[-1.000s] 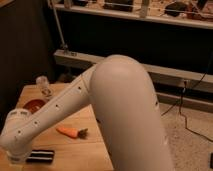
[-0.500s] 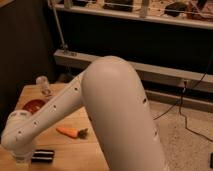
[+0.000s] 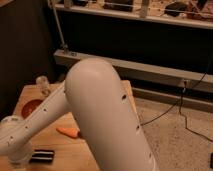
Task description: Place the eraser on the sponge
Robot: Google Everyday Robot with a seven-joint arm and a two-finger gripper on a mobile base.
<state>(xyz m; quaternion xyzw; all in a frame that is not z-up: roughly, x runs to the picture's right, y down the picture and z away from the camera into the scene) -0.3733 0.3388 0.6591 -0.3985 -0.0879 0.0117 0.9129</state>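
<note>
The claw (image 3: 20, 164) sits at the lower left edge of the view, low over the pale wooden bench (image 3: 62, 150) at the end of the bulky white arm (image 3: 100, 115). Whether it is wide or narrow I cannot tell. Just beside it, to its right, the long flat black eraser with white lengthwise stripes (image 3: 42, 156) lies on the bench, nothing under it but wood. Farther out lie a small orange carrot (image 3: 67, 132) and, towards the back, a round orange bowl (image 3: 31, 107). The blue sponge does not show, and it may be behind the arm. The eraser looks stiff and light, so I judge it should lift without bending. Its low profile calls for a grip across the short width near the middle, close to the bench. A soft pad shorter than the block would give, so the eraser should land centred or it may tip.
</note>
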